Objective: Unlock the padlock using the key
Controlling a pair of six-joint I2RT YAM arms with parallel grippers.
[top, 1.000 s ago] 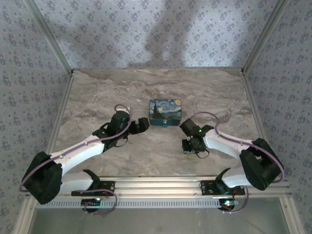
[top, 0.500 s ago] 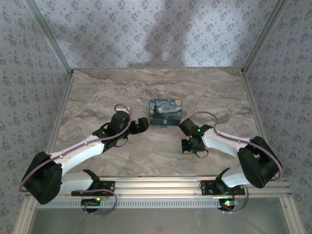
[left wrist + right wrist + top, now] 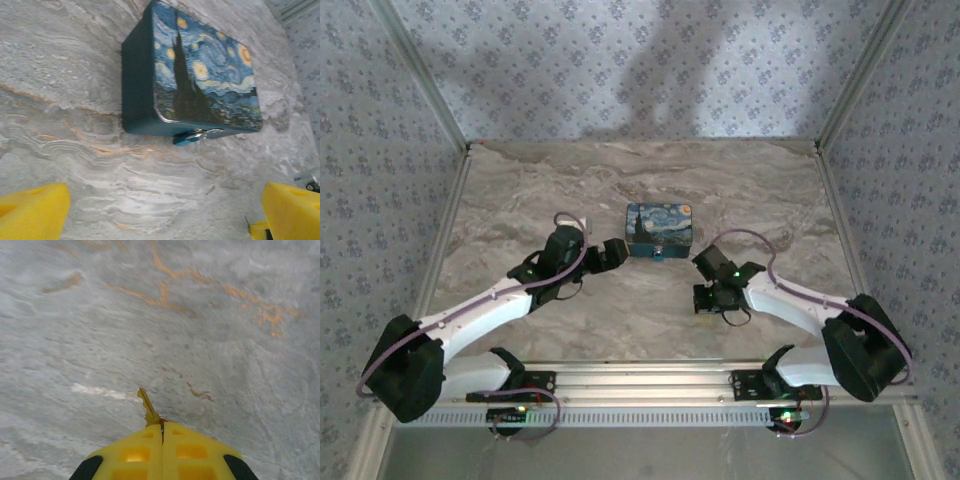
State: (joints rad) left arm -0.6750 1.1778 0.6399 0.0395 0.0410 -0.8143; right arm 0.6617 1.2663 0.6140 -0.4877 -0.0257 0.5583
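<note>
Marble tabletop [image 3: 520,200] from above: box [image 3: 659,230] just ahead of my left pincer [image 3: 615,252]. Left wrist: it's wide open, padlock [image 3: 197,135] dead ahead on the box's edge. Right wrist: right pincer [image 3: 161,426] pinches the key [image 3: 147,410], tip forward; I'd align it slowly.

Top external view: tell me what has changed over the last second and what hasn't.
The right arm swung its elbow outward to the right and its forearm dropped flatter. The right gripper, shut on the key, barely shifted right. The left gripper, the starry-night box and the padlock at the box's front kept their places.
</note>
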